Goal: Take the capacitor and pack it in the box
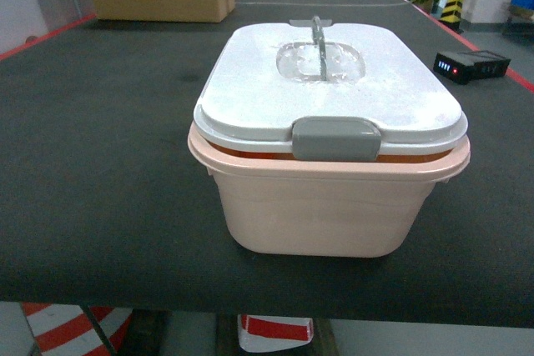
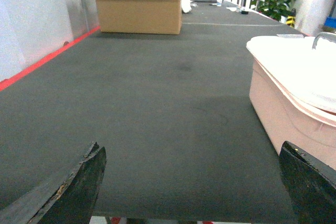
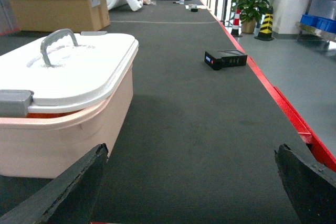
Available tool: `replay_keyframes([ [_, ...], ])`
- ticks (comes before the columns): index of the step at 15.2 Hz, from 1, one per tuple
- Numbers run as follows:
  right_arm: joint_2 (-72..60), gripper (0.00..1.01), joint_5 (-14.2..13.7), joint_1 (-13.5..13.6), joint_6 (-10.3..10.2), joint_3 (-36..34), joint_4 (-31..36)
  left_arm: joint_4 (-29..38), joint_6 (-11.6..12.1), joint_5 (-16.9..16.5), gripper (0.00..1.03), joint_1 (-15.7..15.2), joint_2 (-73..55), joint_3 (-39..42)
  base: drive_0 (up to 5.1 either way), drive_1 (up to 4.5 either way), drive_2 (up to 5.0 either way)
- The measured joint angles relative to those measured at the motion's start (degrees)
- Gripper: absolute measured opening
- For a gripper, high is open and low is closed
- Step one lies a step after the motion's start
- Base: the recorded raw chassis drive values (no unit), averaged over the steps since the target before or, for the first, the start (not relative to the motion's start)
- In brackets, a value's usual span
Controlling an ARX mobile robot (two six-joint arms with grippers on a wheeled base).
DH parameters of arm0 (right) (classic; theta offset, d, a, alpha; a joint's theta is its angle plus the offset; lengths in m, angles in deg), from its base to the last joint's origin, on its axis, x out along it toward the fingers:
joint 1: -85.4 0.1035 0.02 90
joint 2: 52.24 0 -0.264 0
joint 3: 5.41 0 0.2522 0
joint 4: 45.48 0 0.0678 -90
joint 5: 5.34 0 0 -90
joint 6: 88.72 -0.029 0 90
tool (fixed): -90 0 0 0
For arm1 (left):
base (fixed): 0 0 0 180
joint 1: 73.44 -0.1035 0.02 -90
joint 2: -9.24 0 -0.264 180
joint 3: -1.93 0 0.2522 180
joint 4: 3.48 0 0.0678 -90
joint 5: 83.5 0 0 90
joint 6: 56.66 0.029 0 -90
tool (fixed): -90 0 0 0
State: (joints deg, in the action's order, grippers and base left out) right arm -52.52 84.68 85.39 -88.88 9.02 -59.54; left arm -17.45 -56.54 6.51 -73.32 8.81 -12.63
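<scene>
Box (image 1: 325,206) near table (image 1: 100,206) front edge, lidded.

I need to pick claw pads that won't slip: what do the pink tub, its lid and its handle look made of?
The pale pink rounded tub looks like smooth, slightly glossy plastic. Its white lid seems plastic too, with a speckled sheen. The grey arched handle looks metallic, though painted plastic is possible.
</scene>
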Motion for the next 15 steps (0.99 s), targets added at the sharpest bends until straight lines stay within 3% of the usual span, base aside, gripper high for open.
replay_keyframes([
  [15, 0.0, 0.98, 0.0, 0.0, 0.0, 0.0, 0.0, 0.0, 0.0, 0.0, 0.98, 0.0, 0.0, 0.0, 0.0, 0.0, 0.0],
])
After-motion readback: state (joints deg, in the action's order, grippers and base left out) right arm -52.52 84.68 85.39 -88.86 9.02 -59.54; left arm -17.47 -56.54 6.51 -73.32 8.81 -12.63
